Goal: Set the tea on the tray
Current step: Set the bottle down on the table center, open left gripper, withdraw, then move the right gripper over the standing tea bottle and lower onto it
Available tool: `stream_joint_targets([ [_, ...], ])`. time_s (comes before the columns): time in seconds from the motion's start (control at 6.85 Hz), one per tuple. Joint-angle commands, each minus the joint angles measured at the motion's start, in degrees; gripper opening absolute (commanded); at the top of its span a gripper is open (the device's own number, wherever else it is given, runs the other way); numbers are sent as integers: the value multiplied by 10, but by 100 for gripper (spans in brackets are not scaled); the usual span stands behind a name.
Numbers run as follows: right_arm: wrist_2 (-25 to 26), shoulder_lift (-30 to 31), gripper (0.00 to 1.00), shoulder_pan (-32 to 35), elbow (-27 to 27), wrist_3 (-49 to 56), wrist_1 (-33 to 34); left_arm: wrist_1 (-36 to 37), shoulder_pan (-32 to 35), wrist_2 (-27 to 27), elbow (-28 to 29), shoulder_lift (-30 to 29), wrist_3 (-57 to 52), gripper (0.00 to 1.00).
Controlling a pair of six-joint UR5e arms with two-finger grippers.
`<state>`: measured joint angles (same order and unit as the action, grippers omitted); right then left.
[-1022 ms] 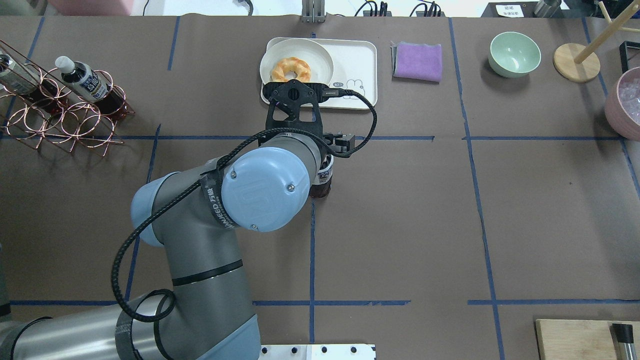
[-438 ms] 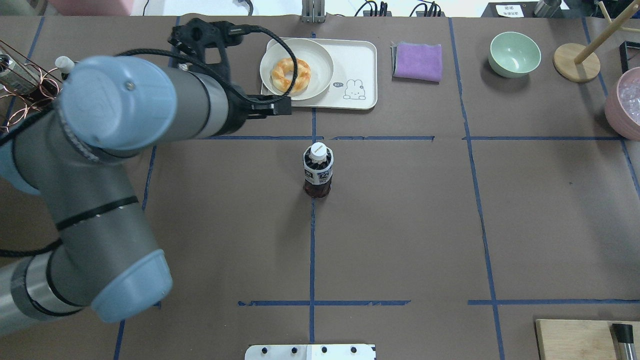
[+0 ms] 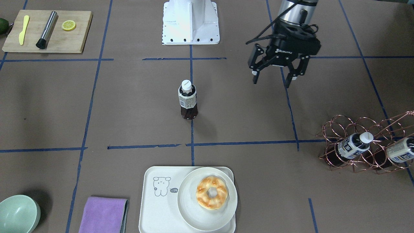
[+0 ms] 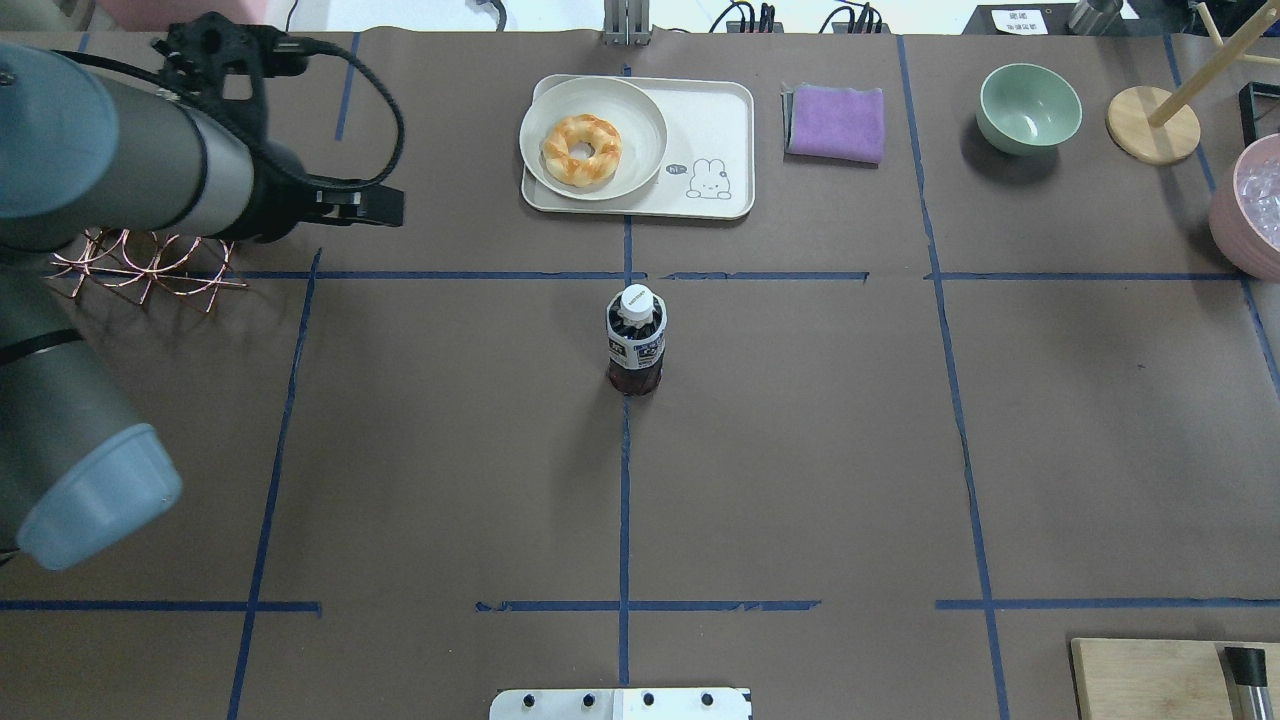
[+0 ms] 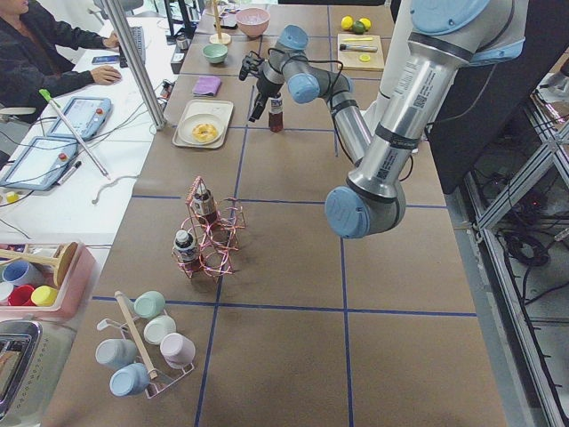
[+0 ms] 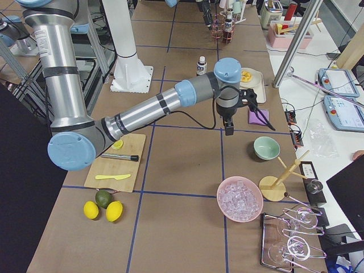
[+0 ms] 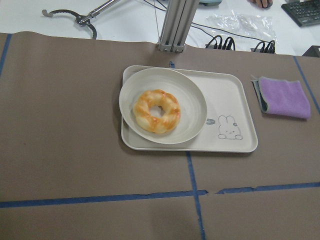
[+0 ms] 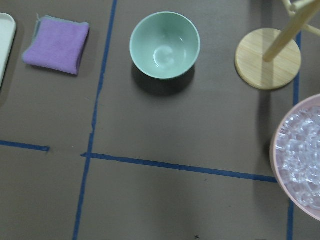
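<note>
The tea (image 4: 635, 340) is a small bottle of dark liquid with a white cap. It stands upright and free at the table's middle, also in the front view (image 3: 188, 100). The cream tray (image 4: 715, 130) with its line drawing lies beyond it at the far edge, and shows in the left wrist view (image 7: 230, 100). My left gripper (image 3: 272, 80) is open and empty, raised well to the bottle's left. My right gripper (image 6: 227, 125) shows only in the exterior right view, and it is open and empty.
A round plate (image 4: 640, 150) with a doughnut (image 4: 581, 150) fills the tray's left half. A purple cloth (image 4: 835, 122), green bowl (image 4: 1030, 108), wooden stand (image 4: 1152, 125) and pink ice bowl (image 4: 1250, 205) lie right. A copper rack (image 3: 365, 145) holds similar bottles. A cutting board (image 3: 48, 30) sits near.
My left gripper was around the bottle a second ago. It has let go and swung away to the left and back. The bottle stays standing in the same spot.
</note>
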<state>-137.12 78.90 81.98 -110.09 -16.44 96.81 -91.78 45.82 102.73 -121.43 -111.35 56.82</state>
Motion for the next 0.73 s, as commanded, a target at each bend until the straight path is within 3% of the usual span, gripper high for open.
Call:
stream_joint_targets([
  [0.0, 31, -71, 100, -76, -27, -178, 1, 3, 73, 86, -57, 144, -71, 100],
  [0.29, 90, -98, 100, -174, -89, -297, 1, 26, 199, 182, -44, 233, -247, 100],
  [0.58, 148, -169, 100, -273, -93, -455, 2, 77, 290, 188, 18, 234, -427, 100],
])
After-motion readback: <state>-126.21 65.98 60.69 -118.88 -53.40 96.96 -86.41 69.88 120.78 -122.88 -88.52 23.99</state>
